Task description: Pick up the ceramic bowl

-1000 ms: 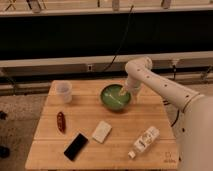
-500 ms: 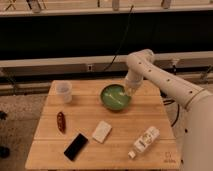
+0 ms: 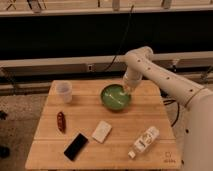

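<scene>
The green ceramic bowl (image 3: 115, 97) sits on the wooden table (image 3: 150, 110), at the back and a little right of centre. Its inside is a paler green. My gripper (image 3: 128, 89) hangs down from the white arm (image 3: 160, 75) and is at the bowl's right rim, partly over its inside. I cannot see whether it touches the rim. The small whitish cup (image 3: 64, 91) stands apart at the back left.
A red oblong object (image 3: 61, 121) lies at the left. A black phone (image 3: 75, 146) and a white packet (image 3: 101, 131) lie at the front centre. A white bottle (image 3: 145, 141) lies on its side at the front right. A dark railing runs behind the table.
The arm's upper joint has risen, and the gripper has moved up, still by the bowl's right rim. The bowl stays in the same spot on the table.
</scene>
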`<state>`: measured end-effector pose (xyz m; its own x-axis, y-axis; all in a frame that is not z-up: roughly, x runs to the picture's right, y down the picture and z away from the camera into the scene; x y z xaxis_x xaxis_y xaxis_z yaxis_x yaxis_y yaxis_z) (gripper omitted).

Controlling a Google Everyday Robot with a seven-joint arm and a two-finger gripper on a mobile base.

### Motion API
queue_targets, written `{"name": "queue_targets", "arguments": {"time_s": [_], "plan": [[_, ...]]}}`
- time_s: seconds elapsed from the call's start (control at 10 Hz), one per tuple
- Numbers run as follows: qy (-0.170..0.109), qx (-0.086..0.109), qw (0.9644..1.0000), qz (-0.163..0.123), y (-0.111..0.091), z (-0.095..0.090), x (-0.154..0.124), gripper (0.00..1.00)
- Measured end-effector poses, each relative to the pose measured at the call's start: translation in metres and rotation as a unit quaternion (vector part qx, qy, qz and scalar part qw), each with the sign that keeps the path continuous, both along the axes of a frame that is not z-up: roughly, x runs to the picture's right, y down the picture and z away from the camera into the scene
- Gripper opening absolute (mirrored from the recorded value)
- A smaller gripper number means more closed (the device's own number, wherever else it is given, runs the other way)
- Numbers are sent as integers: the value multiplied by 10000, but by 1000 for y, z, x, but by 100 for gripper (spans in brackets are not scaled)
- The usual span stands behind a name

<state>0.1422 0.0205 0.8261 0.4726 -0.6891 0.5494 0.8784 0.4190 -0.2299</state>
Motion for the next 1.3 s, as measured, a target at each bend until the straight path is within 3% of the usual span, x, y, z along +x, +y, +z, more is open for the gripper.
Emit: {"name": "queue_targets", "arguments": {"time_s": [0.2, 0.7, 0.9, 1.3], "plan": [[44, -96, 9999, -20, 3, 3, 2, 25], [262, -395, 9988, 102, 45, 55, 24, 75], [296, -438, 9985, 147, 49, 62, 25, 80], [380, -501, 9978, 186, 52, 63, 31, 80]]}}
